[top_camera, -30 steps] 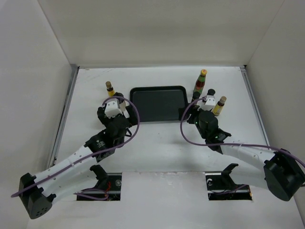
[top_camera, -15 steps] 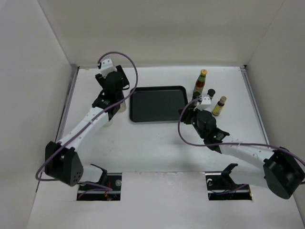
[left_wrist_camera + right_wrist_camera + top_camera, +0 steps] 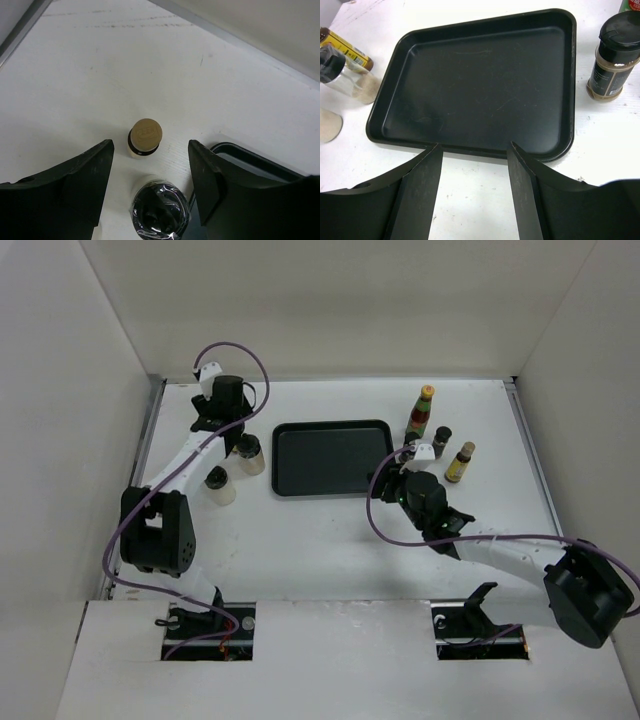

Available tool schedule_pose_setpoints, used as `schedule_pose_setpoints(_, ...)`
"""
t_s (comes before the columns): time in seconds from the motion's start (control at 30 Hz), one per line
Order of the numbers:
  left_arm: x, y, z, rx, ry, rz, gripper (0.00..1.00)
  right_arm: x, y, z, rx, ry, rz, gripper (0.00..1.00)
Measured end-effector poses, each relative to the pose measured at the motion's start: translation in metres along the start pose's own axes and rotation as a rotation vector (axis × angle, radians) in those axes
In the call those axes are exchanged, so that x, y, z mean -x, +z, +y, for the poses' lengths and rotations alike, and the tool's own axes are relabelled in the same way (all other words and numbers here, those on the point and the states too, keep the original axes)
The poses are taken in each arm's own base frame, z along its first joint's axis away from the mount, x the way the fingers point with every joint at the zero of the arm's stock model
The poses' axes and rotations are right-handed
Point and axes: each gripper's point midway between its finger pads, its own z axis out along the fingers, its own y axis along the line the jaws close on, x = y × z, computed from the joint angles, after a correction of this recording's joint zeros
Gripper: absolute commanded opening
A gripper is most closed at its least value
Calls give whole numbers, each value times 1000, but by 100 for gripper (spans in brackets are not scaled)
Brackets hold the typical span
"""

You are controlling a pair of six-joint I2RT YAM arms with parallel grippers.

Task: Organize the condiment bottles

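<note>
My left gripper [image 3: 228, 425] hangs open over the far left of the table and grips nothing. In the left wrist view its jaws [image 3: 150, 145] stand apart above a tan-capped bottle [image 3: 145, 136], with a black-capped cream jar [image 3: 160, 210] just nearer. That jar [image 3: 249, 453] and a second cream jar [image 3: 219, 485] stand left of the black tray [image 3: 333, 457]. My right gripper [image 3: 388, 483] is open and empty at the tray's near right rim [image 3: 470, 150]. A tall red bottle [image 3: 424, 410], a dark bottle [image 3: 441, 440] and a yellow-labelled bottle [image 3: 460, 462] stand right of the tray.
White walls close in the table on the left, the back and the right. The dark bottle [image 3: 612, 60] stands close to the tray's right edge. In the right wrist view a jar [image 3: 340, 72] and a yellow-labelled bottle [image 3: 345, 47] stand past the tray's left edge.
My left arm has swung back over the table's left side toward the back wall, uncovering both cream jars. My right gripper has shifted slightly left, toward the tray's near right corner.
</note>
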Motion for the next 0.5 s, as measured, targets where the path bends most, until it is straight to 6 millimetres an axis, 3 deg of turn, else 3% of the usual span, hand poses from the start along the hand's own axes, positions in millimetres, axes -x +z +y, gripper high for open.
schedule_pose_setpoints(0.23, -29, 18, 4, 25, 26, 68, 58, 0, 0, 0, 0, -4, 0, 59)
schedule_pose_setpoints(0.5, -27, 34, 15, 60, 14, 71, 54, 2, 2, 1, 1, -16, -2, 58)
